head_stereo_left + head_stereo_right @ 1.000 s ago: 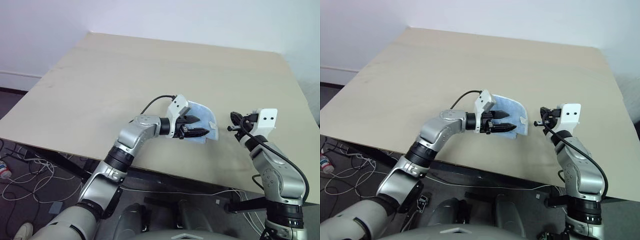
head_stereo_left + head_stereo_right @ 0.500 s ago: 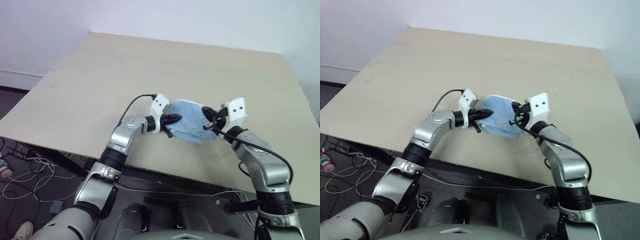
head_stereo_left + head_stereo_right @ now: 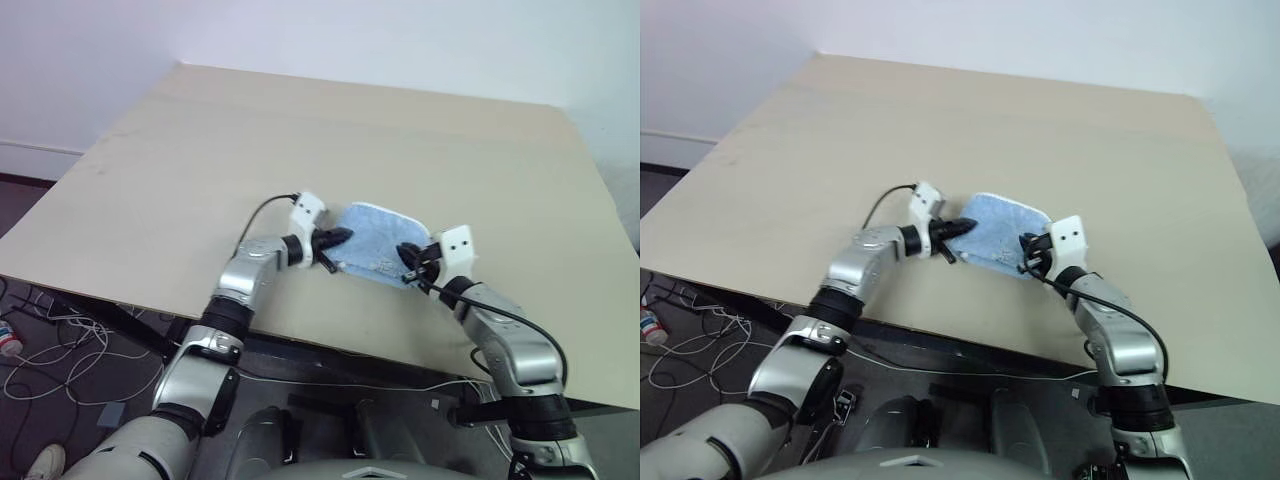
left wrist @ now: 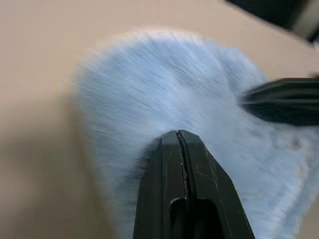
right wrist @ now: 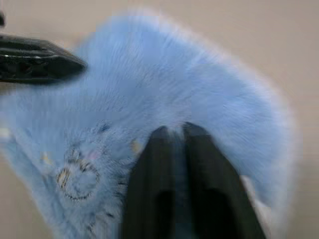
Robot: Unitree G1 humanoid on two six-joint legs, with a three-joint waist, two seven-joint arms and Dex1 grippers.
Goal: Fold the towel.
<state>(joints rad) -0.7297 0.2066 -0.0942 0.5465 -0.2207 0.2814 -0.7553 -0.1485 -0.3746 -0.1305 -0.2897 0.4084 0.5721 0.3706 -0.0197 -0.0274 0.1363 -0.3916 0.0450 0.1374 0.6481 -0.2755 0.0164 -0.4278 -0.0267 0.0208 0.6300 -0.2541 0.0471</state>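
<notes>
right tool (image 3: 408, 262) moved onto towel (image 3: 378, 240), left tool (image 4: 180, 137) pinched

Two head views looking down and forward from above at the table (image 3: 200, 150), pretty much the same scene, just nudged sideways from each other. Both arms reaching in from below. Wrist views way closer, each peering along its own black fingers right up against the towel (image 4: 164, 94). Opposite gripper's fingertips poking into each wrist shot, so same blue patch shared, seen from opposite ends.
</notes>
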